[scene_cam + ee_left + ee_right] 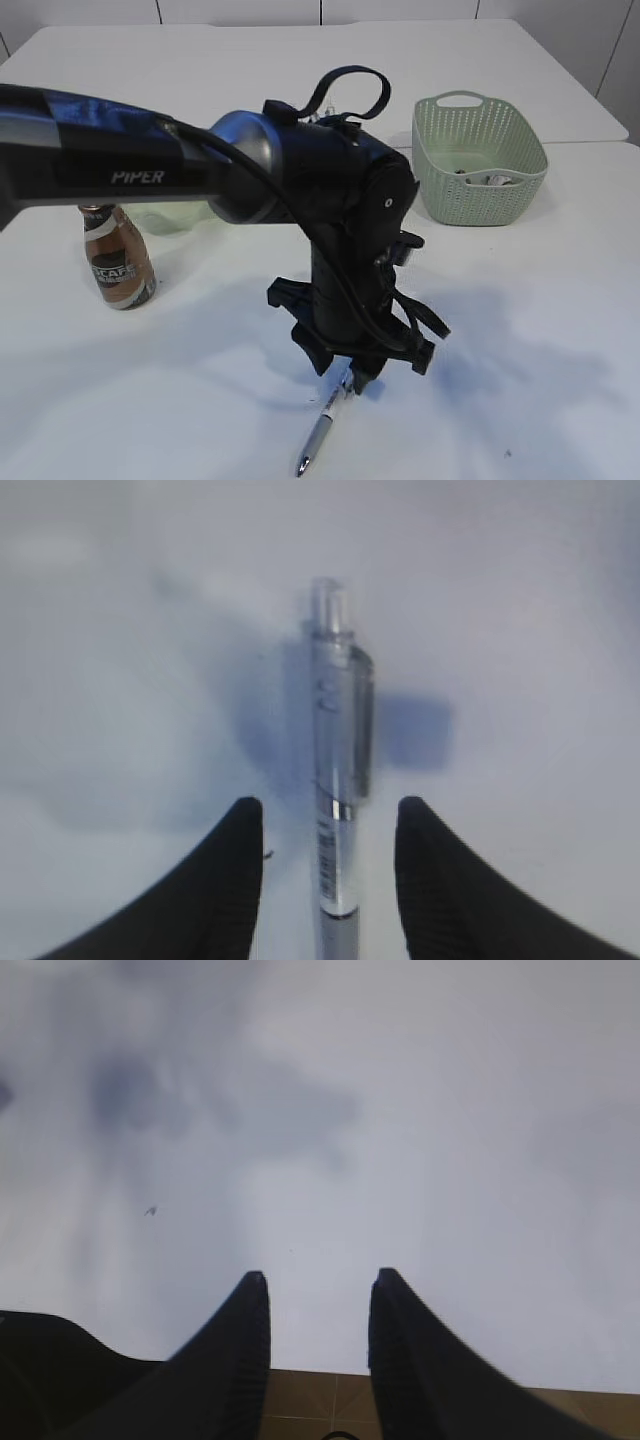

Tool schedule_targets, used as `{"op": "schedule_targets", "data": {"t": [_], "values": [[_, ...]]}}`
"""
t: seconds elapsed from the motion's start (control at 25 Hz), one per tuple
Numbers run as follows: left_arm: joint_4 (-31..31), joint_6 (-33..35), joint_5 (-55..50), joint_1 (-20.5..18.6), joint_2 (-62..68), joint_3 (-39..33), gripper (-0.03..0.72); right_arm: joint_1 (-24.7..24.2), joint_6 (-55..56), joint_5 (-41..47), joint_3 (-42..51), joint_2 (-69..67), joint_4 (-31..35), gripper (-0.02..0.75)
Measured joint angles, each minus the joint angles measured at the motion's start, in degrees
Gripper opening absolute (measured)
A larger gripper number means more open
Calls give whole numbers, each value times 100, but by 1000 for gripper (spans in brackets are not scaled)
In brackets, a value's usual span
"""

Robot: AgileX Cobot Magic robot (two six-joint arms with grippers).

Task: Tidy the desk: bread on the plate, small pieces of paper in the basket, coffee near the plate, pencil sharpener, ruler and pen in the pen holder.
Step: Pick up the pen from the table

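Pointing straight down at the desk (520, 330), the left gripper (328, 825) straddles the silver pen (337, 780), fingers spread either side, not touching it. Right gripper (318, 1295) hovers parted over bare tabletop, holding nothing. The basket (480, 160) holds paper scraps (487, 178); the coffee (117, 260) stands left.

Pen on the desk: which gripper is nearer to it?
Left. The left gripper straddles the pen, one finger on each side, jaws open. The right gripper is open over bare desk, with no pen in its view.
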State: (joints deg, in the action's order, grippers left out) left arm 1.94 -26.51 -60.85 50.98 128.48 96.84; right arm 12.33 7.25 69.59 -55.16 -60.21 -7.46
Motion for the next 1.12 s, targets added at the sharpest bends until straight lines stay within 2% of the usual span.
{"op": "schedule_targets", "data": {"t": [0.24, 0.68, 1.12], "values": [[54, -48, 104, 295, 0, 0, 298, 0, 10, 0, 0, 0, 0, 281], [328, -290, 243, 88, 0, 0, 300, 0, 10, 0, 0, 0, 0, 281], [352, -301, 419, 88, 0, 0, 300, 0, 10, 0, 0, 0, 2, 281]]}}
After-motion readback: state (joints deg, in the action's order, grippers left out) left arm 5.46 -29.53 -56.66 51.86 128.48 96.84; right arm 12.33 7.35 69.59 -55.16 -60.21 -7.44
